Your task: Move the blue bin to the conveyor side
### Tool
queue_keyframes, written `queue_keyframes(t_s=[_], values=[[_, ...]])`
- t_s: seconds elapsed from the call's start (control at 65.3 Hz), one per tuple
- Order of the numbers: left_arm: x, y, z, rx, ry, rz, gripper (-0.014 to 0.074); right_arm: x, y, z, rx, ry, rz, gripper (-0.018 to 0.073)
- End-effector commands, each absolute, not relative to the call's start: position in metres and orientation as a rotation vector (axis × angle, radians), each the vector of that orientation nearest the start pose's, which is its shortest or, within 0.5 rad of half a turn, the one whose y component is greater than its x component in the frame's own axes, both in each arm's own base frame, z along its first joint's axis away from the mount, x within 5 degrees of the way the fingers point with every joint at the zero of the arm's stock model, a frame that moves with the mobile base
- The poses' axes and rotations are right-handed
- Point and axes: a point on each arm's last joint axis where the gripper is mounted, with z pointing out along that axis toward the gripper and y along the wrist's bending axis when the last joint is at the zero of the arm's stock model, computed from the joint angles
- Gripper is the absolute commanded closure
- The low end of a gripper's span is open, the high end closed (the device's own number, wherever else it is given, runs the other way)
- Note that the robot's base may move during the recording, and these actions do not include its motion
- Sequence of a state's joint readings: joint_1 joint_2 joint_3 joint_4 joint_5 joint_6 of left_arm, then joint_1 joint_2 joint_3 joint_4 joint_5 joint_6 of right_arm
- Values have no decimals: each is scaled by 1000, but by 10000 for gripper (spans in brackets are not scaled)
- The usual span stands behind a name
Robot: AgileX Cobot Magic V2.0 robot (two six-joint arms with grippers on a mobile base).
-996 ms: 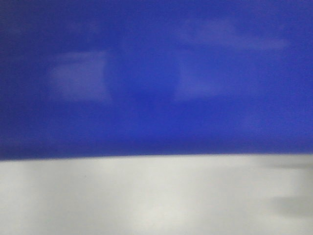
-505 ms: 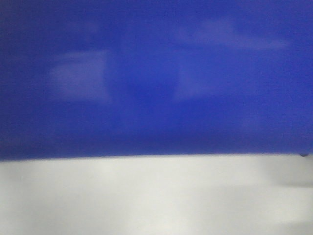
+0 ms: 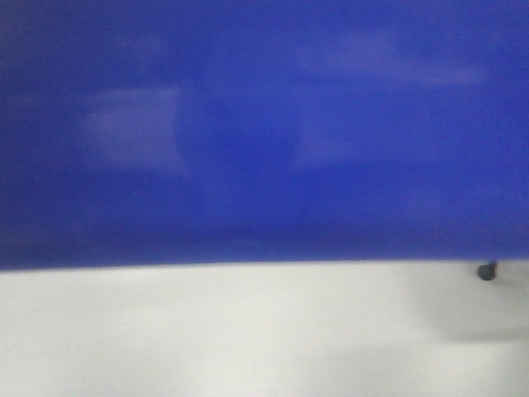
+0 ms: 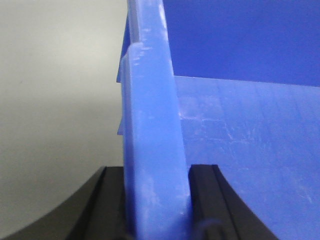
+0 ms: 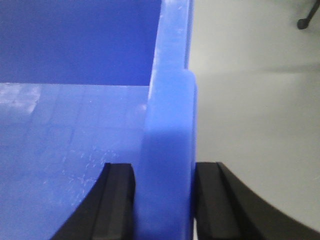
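Pale grey surface (image 3: 248, 339), blue bin (image 3: 264, 132) in front, small dark object (image 3: 487, 270) at right

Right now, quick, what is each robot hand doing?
The left gripper is shut on the rim of the blue bin.
The right gripper is shut on the blue bin's rim too.

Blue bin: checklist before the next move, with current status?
1. Left tool grip: ok, one finger on each side of the blue bin wall, closed against the rim.
2. Right tool grip: ok, same on the opposite wall.
3. Bin contents: ok, the parts of the bin floor seen in the wrist views are bare.
4. Conveyor location: cannot tell, it is in no view.
5. Path: not ok, a small dark object shows at the bin's lower edge, far right of the front view. Identify it first.
6. Bin lifted off the surface: cannot tell, the front view is blurred.
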State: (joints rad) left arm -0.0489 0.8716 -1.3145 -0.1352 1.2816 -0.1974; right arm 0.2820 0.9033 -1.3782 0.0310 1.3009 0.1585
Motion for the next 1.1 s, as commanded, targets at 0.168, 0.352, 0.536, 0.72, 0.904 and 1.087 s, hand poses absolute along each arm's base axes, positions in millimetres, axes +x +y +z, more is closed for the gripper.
queue_keyframes(t_s=[0.168,0.352,0.536,0.72,0.904,1.087], values=[[117,-12,459,-147,2214,-219,596,117,27,472,-138,2194,152,633],[117,-11,459,-148,2214,-209,596,117,27,472,-138,2194,152,633],[117,-10,459,-149,2214,-203,596,117,27,472,-138,2194,152,633],[117,-10,459,-149,2214,-197,596,117,27,472,-138,2194,152,633],[117,-10,459,-149,2214,-195,596,117,27,472,-138,2194,152,633],[117,-10,459,-149,2214,-195,596,117,27,472,-138,2194,152,633]])
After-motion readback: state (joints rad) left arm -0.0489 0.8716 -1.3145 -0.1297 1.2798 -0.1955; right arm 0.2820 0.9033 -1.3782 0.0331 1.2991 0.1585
